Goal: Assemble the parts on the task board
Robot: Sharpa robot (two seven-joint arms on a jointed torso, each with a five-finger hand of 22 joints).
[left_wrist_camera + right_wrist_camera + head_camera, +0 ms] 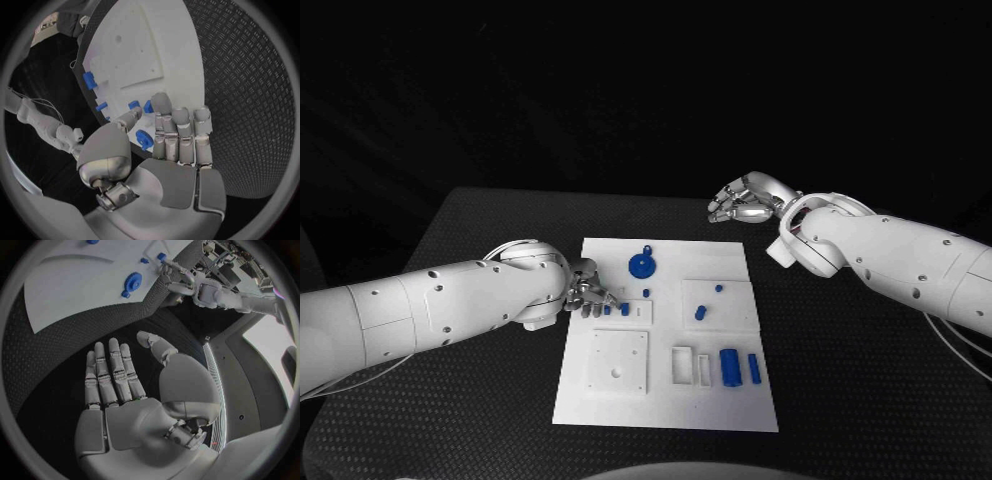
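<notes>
Several parts (pixel 145 139) half-hidden behind left hand (pixel 178 135)

The black table (pixel 473 250) (its top looks bumpy) has the white task board (pixel 668 405) lying flat in its middle.

The left hand (pixel 590 292) lay over the task board (pixel 733 400) at its left edge, hiding whatever sat beneath its fingers; in the head view it could not be told whether they touched a small blue part (pixel 625 308) just beside them. In the left wrist view the fingers (pixel 181 131) covered part of a blue piece (pixel 144 139), and contact stayed uncertain. The circle's rim cut off the board's far end in the right wrist view, and the blue gear-like part (pixel 132 283) there was too small for detail
</notes>
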